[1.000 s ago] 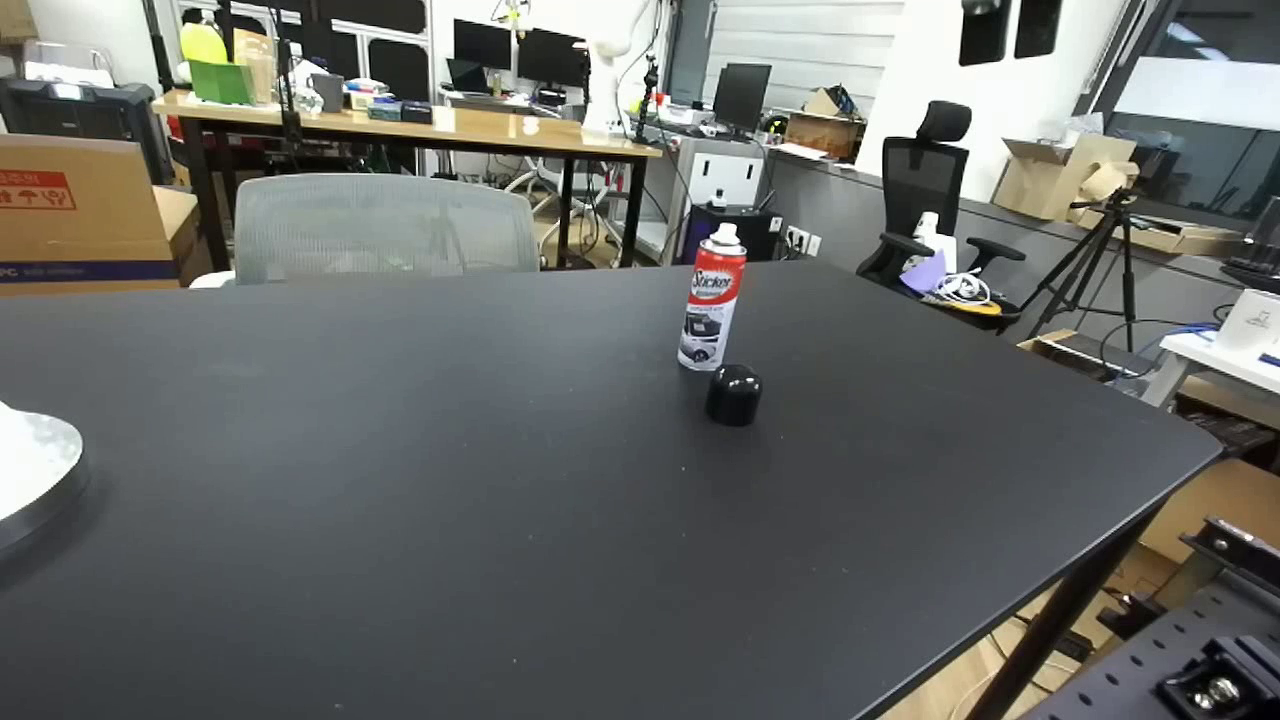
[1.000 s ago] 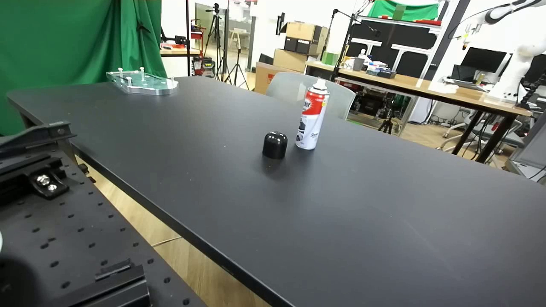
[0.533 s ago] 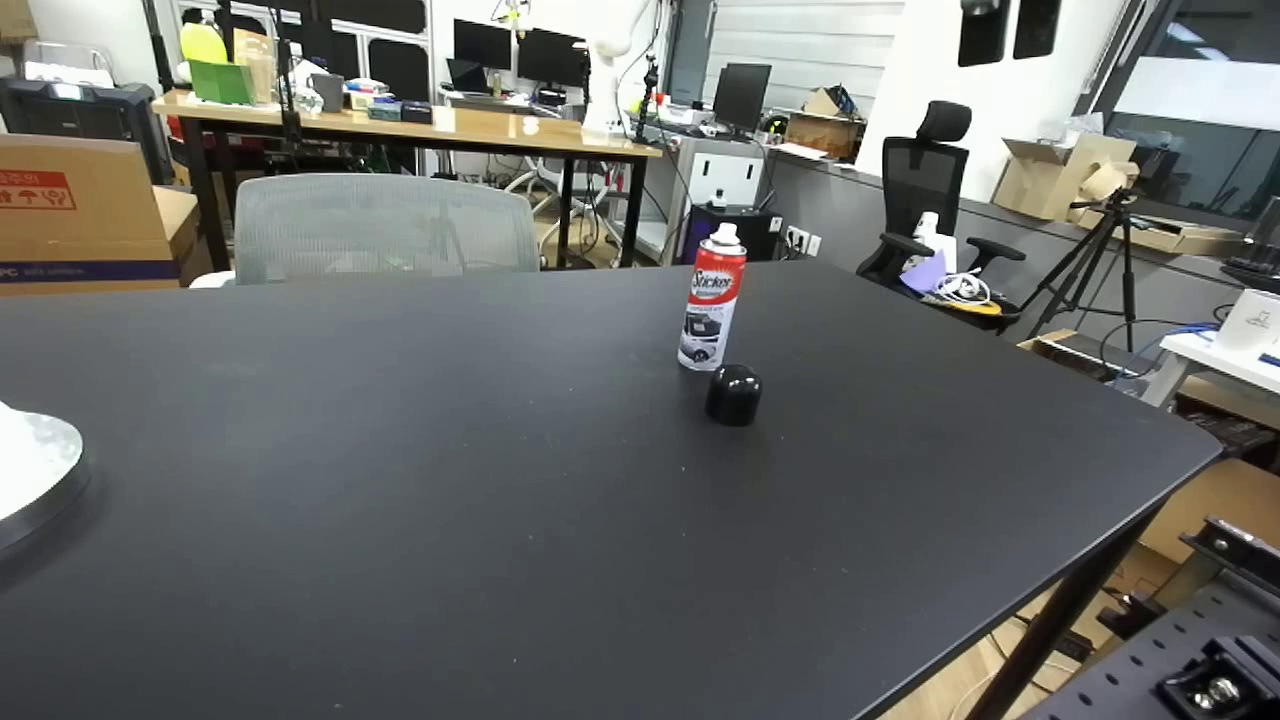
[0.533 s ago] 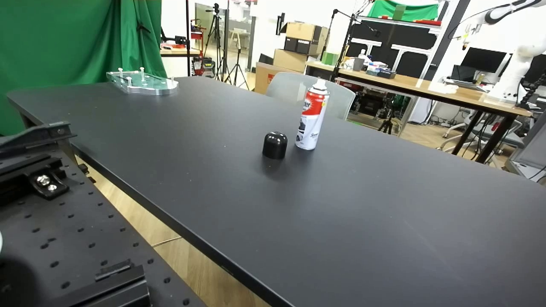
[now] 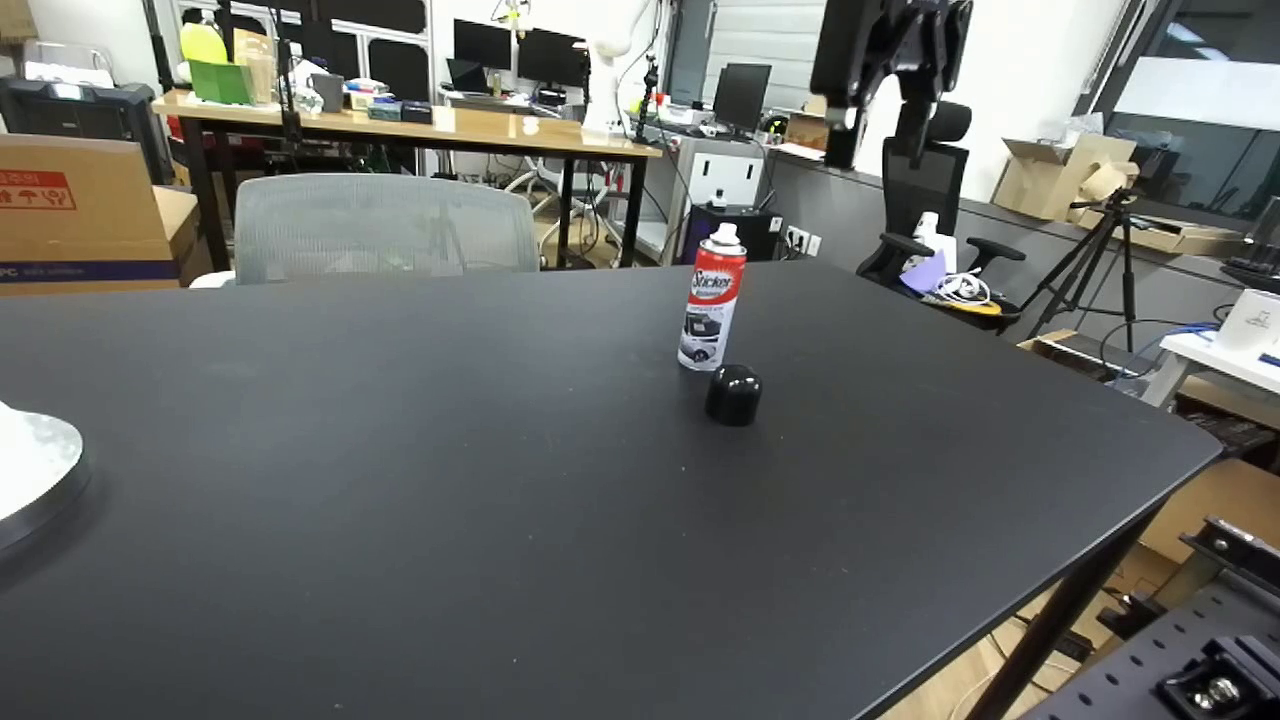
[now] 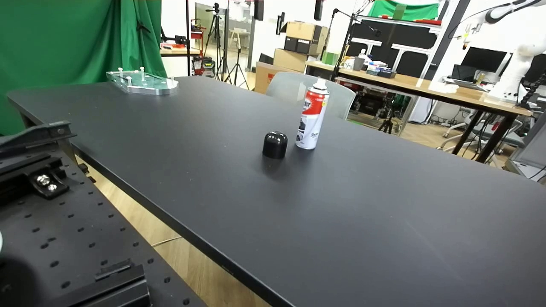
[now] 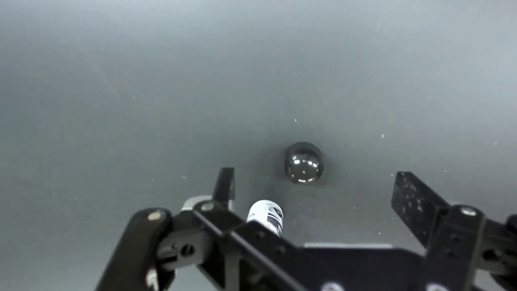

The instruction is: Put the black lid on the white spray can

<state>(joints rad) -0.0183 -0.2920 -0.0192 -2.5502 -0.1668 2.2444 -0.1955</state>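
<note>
The black lid [image 5: 734, 396] stands dome up on the black table, beside the white spray can [image 5: 712, 300] and apart from it. The lid [image 6: 275, 145] and the upright can [image 6: 313, 115], with its red band and white nozzle, show in both exterior views. My gripper [image 5: 874, 158] is open and empty, high above the table. Its fingertips enter at the top edge in an exterior view [image 6: 288, 13]. In the wrist view the lid [image 7: 303, 163] lies below the wide gap of the gripper [image 7: 315, 178]. The can's lower part [image 7: 265, 215] shows there; the gripper's linkage hides the rest.
A round white object [image 5: 40, 470] stands at the table's left edge in an exterior view. A clear plate with pegs [image 6: 143, 83] lies at the far end. A perforated metal mount [image 6: 85, 230] is beside the table. A grey chair [image 5: 385, 228] stands behind it.
My gripper has come into both exterior views from the top, open. It was out of view in the earlier frames. The lid and the can have not moved.
</note>
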